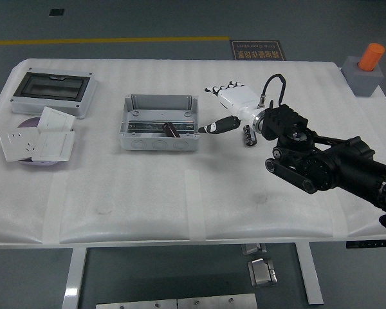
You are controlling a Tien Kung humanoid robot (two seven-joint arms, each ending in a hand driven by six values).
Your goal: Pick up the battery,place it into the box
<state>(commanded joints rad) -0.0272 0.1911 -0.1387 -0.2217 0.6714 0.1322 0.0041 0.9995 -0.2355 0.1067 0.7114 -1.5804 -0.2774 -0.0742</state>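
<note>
A dark cylindrical battery (170, 129) lies inside the open grey box (132, 140) at the table's middle. My right hand (220, 107), white with dark fingertips, hangs open and empty just right of the box's right wall, apart from it. A second battery (248, 136) lies on the table under my right wrist. My left arm is out of view.
A grey enclosure with a dark window (53, 92) sits at the back left. White socket plates (38, 140) lie on a purple disc at the left. A grey block with an orange cylinder (367, 69) stands at the back right.
</note>
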